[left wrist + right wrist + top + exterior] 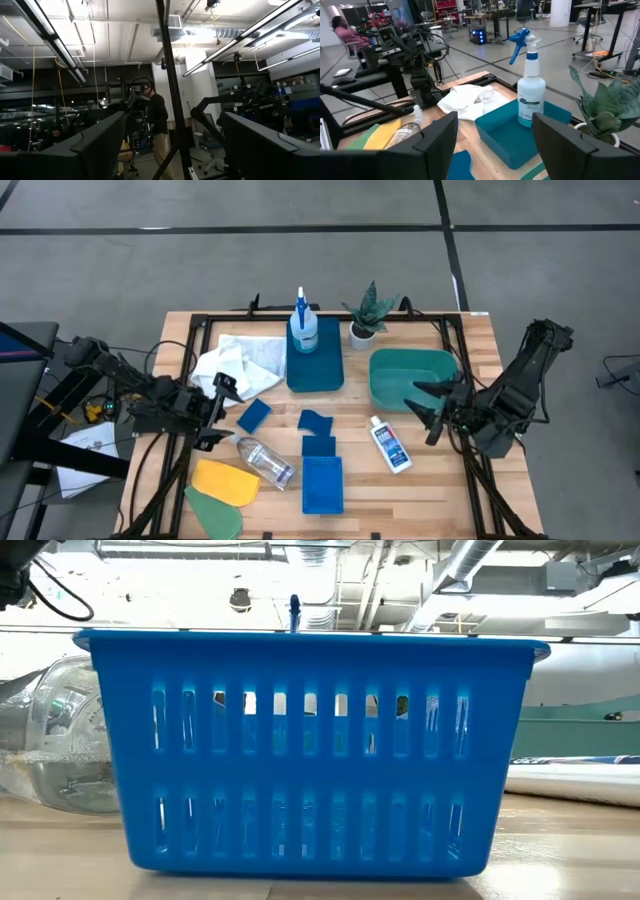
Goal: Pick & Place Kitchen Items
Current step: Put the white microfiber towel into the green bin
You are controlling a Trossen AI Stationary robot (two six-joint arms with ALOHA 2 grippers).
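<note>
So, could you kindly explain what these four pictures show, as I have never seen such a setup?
It is a robot with two dark arms at a wooden table. One camera looks down from above, one sits at table height behind a blue basket, and one rides on each wrist. The left gripper and right gripper are both open and empty. On the table lie a white cloth, a spray bottle standing in a blue tray, a clear bottle, and a white bottle.

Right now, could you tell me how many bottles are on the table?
3: a spray bottle standing in the far blue tray, a clear plastic bottle lying near the yellow cloth, and a white bottle lying before the teal tub.
</note>
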